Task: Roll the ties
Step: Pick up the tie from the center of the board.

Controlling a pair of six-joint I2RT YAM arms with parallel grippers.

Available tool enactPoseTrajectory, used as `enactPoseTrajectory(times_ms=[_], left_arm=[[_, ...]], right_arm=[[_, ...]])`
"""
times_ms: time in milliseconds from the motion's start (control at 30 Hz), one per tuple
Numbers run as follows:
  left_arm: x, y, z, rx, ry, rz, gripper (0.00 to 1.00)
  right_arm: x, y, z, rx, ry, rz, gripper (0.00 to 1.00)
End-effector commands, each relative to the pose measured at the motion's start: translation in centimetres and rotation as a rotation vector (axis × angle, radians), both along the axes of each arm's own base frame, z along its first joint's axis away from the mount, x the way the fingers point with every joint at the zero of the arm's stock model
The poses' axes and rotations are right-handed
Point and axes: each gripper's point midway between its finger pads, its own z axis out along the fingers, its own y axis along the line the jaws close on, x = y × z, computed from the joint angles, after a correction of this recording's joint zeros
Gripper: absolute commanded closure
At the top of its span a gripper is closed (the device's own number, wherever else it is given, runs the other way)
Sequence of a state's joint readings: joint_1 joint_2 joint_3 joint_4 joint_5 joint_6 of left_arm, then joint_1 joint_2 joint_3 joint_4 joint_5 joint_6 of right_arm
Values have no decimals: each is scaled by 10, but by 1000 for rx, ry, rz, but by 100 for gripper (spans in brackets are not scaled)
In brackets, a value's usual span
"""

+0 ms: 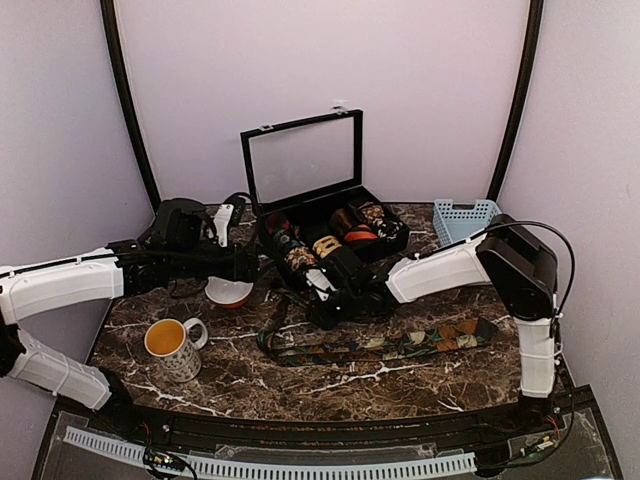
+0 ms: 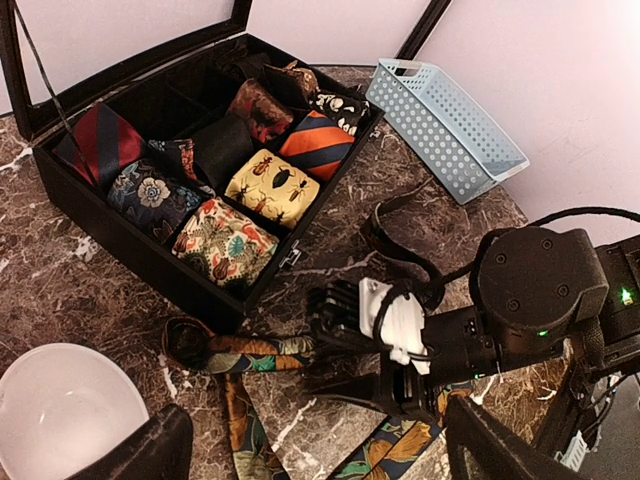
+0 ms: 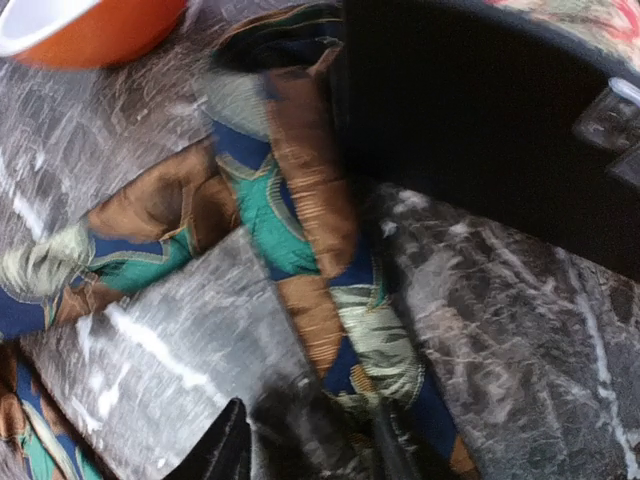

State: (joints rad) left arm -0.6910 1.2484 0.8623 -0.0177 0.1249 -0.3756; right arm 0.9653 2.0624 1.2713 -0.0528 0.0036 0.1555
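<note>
This is a robotics lab test booth rather than a lived-in room. Plain pale walls (image 1: 320,60) enclose a marble-patterned tabletop (image 1: 330,385), framed by two curved black poles (image 1: 125,100) rising from the far corners. A left arm (image 1: 60,285) and a right arm (image 1: 440,270) are mounted at the near edge, beside a white slotted cable strip (image 1: 270,465). The household props look staged: a mug (image 1: 172,345), a bowl (image 1: 229,292), a black display box (image 1: 330,220), and a blue basket (image 1: 465,218).
</note>
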Motion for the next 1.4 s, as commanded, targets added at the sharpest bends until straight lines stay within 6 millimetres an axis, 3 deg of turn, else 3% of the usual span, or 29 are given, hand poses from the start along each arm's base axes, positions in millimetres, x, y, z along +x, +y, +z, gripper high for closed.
enactPoseTrajectory(times_ms=[0,100,133,400,700,800,867,933,1000,1233,1367], left_arm=[[2,7,5,-1,-35,33,10],[1,12,-4,26,-41,39,9],[-1,12,-6,30,-47,34,10],[-13,33,-26,40,-93,69,17],[-17,22,-60,106,-49,22,34],[-13,20,-68,125,-27,43,38],[-12,17,-65,106,-30,43,38],[-10,18,-59,93,-41,55,38],[-9,20,-56,86,-51,70,38],[-8,24,-54,88,-57,88,37],[-7,21,-57,78,-49,85,37]], right_arm=[[4,-4,-19,-20,75,-16,67],[-4,1,-12,10,112,8,96],[-7,2,-6,28,124,14,100],[-17,5,98,247,74,27,100],[-19,-2,159,374,69,33,100],[-14,-6,146,323,58,16,97],[-10,-7,126,271,53,13,79],[-11,-3,111,232,29,10,55],[-11,0,99,200,4,-6,42],[-9,12,40,66,-18,-7,36],[-3,15,17,22,-12,-10,35]])
